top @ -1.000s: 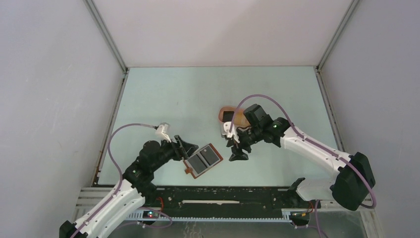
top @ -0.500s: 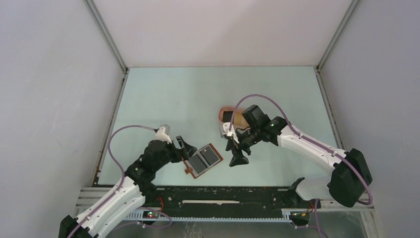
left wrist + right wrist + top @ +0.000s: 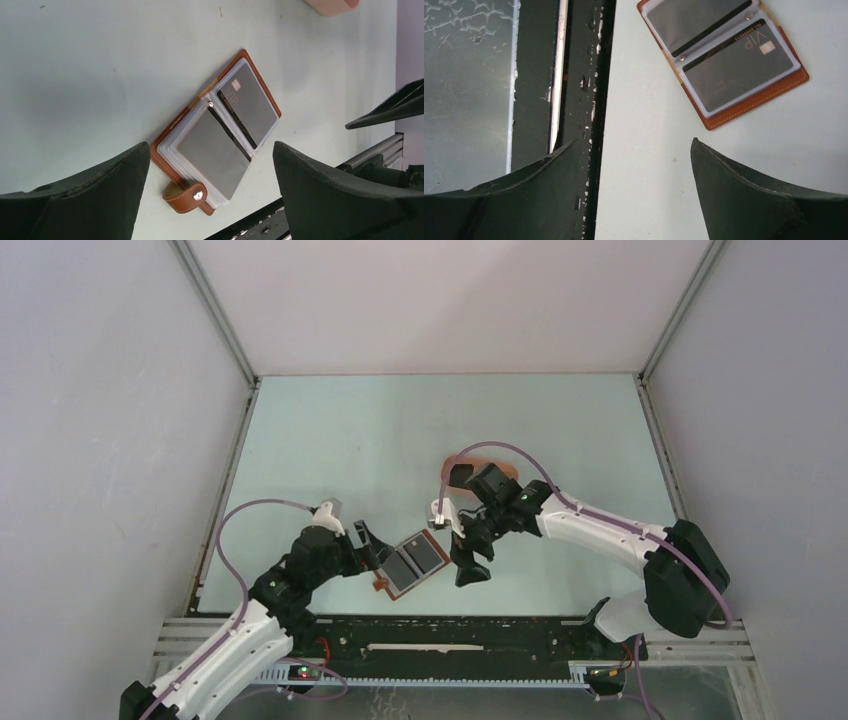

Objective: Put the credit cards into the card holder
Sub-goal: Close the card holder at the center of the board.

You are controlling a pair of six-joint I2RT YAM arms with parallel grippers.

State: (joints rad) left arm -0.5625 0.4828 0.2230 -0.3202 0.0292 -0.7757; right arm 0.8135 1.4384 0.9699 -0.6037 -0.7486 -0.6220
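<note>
Holder [image 3: 410, 562] lies open on table [image 3: 350, 440] near front edge, between my 2 grippers. 1 black card [image 3: 250, 107] sits in pocket; facing pocket holds one too. My left gripper [image 3: 370, 545] spread, empty. My right gripper [image 3: 467, 560] spread, empty. Tray [image 3: 330, 5] mostly hidden, so cannot tell how many cards are left. Judge task partly done.

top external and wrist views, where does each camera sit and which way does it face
Top external: above and behind the arms, looking down on the pale green table; left gripper and right gripper show.
Left wrist: looks down at the open reddish-brown leather card holder, framed by its own dark fingers.
Right wrist: looks down at the table's near edge; own fingers show.
All three share the card holder.
</note>
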